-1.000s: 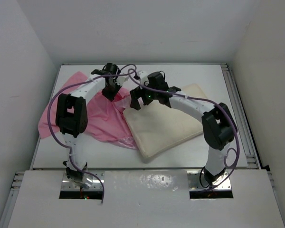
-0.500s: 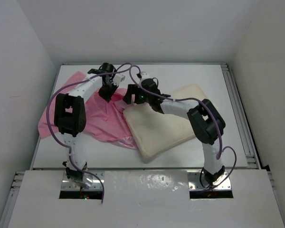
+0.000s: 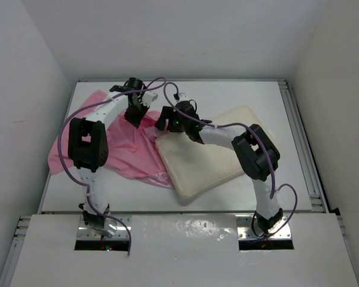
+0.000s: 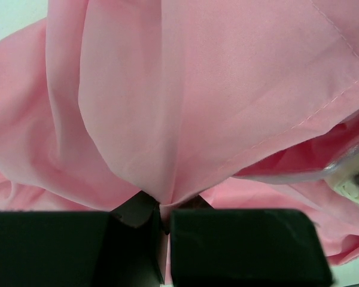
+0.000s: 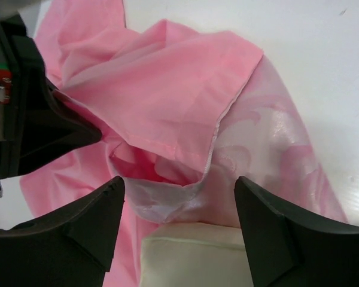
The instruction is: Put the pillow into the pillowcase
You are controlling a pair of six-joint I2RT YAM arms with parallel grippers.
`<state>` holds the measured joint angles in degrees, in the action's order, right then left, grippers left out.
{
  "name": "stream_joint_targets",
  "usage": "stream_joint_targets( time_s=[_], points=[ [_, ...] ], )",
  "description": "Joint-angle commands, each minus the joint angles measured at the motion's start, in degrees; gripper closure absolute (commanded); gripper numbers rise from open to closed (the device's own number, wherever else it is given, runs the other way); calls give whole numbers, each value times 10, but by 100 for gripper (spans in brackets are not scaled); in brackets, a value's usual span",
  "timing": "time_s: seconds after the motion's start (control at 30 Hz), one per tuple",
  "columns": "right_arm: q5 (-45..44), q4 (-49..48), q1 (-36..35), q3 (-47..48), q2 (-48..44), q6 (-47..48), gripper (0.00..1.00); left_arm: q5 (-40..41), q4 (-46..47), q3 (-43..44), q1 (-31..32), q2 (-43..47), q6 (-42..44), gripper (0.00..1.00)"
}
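The cream pillow [image 3: 209, 161] lies slanted on the white table, its far-left corner [image 5: 191, 257] touching the mouth of the pink pillowcase [image 3: 122, 149]. My left gripper [image 3: 134, 113] is shut on a fold of the pillowcase [image 4: 197, 107], which bunches into the pinch [image 4: 161, 212] and is lifted there. My right gripper [image 3: 166, 122] stands open over the pillow's corner, its fingertips [image 5: 90, 227] on either side of the corner without pressing it. The shiny hem of the pillowcase [image 5: 167, 101] gapes just ahead of the corner. My left gripper's black body [image 5: 42, 131] shows beside that opening.
White walls close in the table [image 3: 251, 101] on the left, back and right. A metal rail [image 3: 299, 137] runs along its right edge. Purple cables [image 3: 161, 89] loop over both arms near the grippers.
My right gripper has slid left along the pillow to its far-left corner and its jaws have narrowed. My left gripper has held the pinched fabric in place.
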<state>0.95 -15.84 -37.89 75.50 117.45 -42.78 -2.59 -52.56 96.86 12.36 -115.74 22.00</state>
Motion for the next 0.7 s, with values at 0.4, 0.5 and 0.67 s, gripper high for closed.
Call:
stream_joint_targets(
  time_s=[0.4,0.5,0.67],
  points=[
    [-96,116,100,57,-20,-172,100,42,-54,13,-5,45,57,100],
    [-98,113,134,66,-36,-163,100,61,-72,-45,-5,68,96,100],
    [-83,128,138,91,-14,-136,100,-14,-146,-81,2,82,157,100]
  ],
)
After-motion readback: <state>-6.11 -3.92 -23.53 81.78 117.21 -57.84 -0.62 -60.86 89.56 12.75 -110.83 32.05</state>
